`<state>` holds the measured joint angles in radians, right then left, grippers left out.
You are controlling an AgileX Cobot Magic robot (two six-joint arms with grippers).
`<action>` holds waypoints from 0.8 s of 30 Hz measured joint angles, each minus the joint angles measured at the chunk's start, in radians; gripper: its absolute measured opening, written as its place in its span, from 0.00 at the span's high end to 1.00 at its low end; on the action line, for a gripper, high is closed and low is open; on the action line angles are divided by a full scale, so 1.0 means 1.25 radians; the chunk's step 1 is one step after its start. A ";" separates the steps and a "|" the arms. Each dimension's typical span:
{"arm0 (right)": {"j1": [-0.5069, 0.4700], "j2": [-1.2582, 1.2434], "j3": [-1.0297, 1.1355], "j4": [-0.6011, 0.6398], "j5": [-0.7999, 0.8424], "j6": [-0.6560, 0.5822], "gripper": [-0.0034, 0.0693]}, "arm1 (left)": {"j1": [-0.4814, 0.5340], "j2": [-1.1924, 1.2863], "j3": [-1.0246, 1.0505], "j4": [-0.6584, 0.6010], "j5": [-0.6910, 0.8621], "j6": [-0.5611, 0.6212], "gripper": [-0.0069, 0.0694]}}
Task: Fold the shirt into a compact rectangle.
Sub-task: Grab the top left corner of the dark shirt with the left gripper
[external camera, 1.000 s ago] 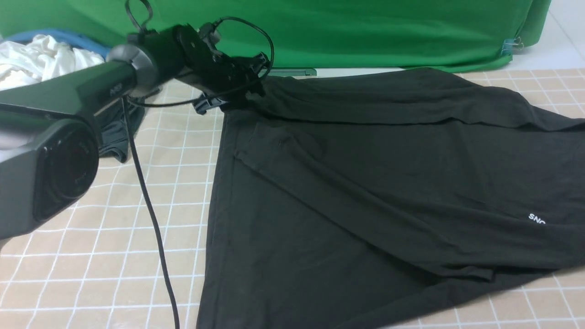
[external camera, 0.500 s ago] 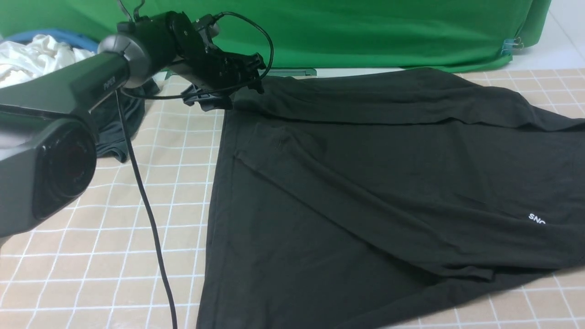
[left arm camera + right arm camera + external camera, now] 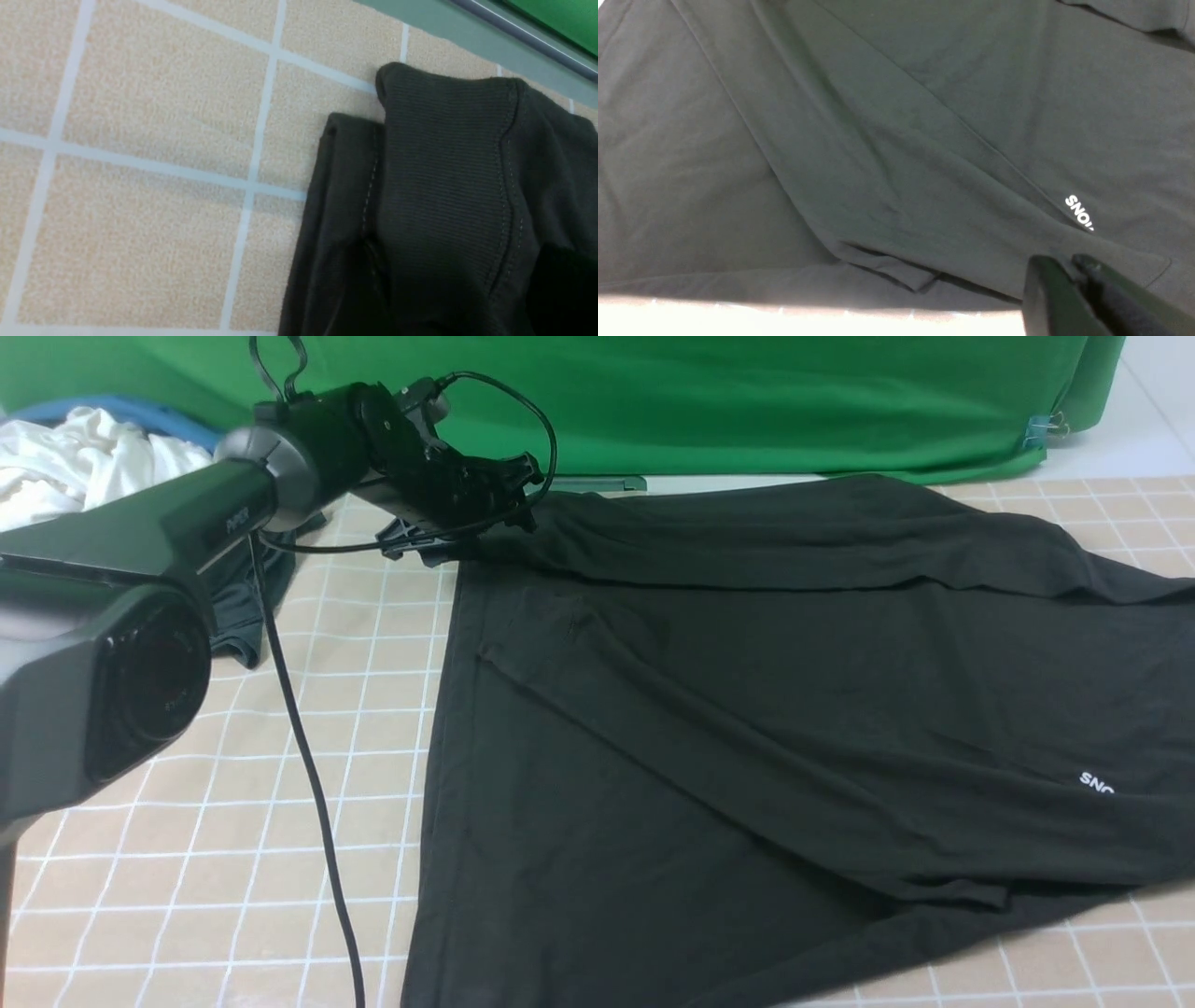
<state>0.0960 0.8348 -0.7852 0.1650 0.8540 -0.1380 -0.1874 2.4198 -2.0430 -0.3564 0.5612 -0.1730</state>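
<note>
The shirt (image 3: pixel 794 709) fills the centre and right of the front view, spread over the tan gridded table (image 3: pixel 233 803) and running off the right and bottom edges. It is plain black soft knit, lying mostly flat, with long diagonal creases and a folded-over band along its far edge. White letters "SNO" (image 3: pixel 1097 784) show at the lower right. The left wrist view shows its ribbed, stitched edge (image 3: pixel 444 210) doubled over on the table. The left gripper (image 3: pixel 512 499) sits at the shirt's upper-left corner; its jaws are apart. The right gripper (image 3: pixel 1059 263) hangs above the cloth near the print, jaws together, nothing visible between them.
</note>
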 joint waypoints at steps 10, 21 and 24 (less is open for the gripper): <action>0.000 0.000 0.000 0.000 0.013 0.000 0.83 | 0.000 0.018 0.000 -0.021 -0.023 0.000 0.79; 0.000 0.000 0.000 0.000 0.015 0.000 0.83 | 0.001 -0.008 0.000 -0.054 0.010 0.002 0.89; 0.000 0.000 0.000 0.000 0.014 0.000 0.83 | 0.001 -0.035 0.000 -0.055 0.023 0.003 0.89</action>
<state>0.0960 0.8348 -0.7852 0.1650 0.8714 -0.1380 -0.1864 2.3763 -2.0430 -0.4254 0.5895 -0.1695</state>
